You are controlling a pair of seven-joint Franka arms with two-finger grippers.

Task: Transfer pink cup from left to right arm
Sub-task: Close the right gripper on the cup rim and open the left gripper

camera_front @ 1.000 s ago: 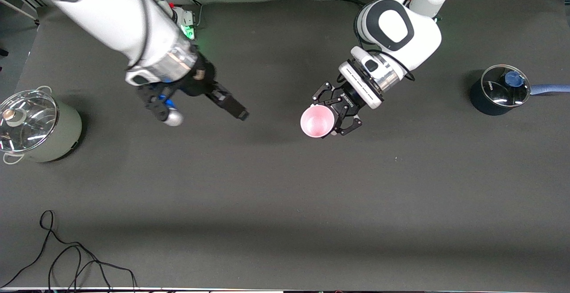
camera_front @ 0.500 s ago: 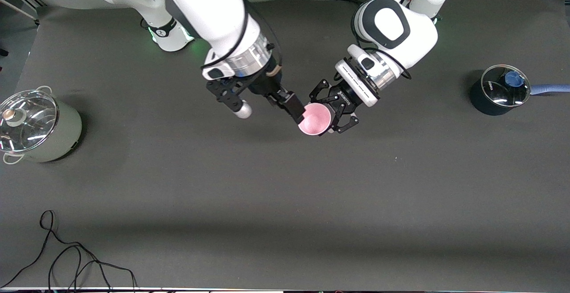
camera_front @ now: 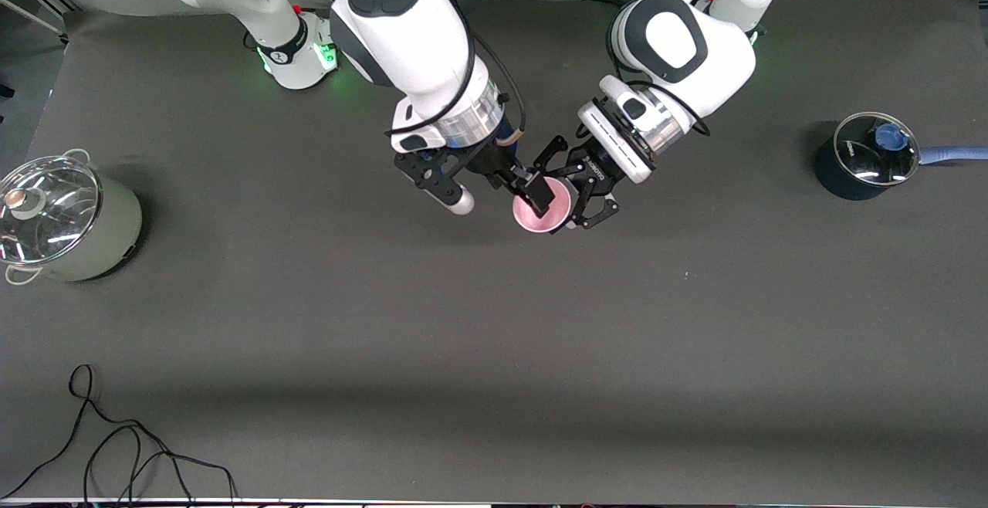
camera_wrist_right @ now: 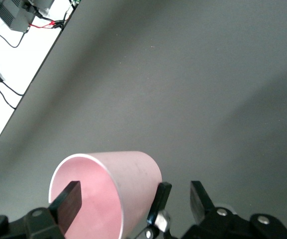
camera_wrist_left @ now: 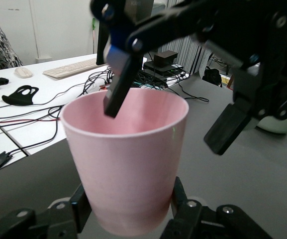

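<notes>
While the pink cup hangs mid-air over the middle of the dark matte table, just above centre of the front frame, the left tool is pinching it around its lower body with those black skeletal linkage fingers. Cup's a smooth, tapered plastic tumbler, no handle, mouth up. The right tool is spread wide at the rim: one flat black finger dips inside the cup's mouth, the other one sits outside, clear of the wall. At the frame's left edge there's a grey-green pot with a glass lid; at the right, a dark saucepan with a blue handle.
</notes>
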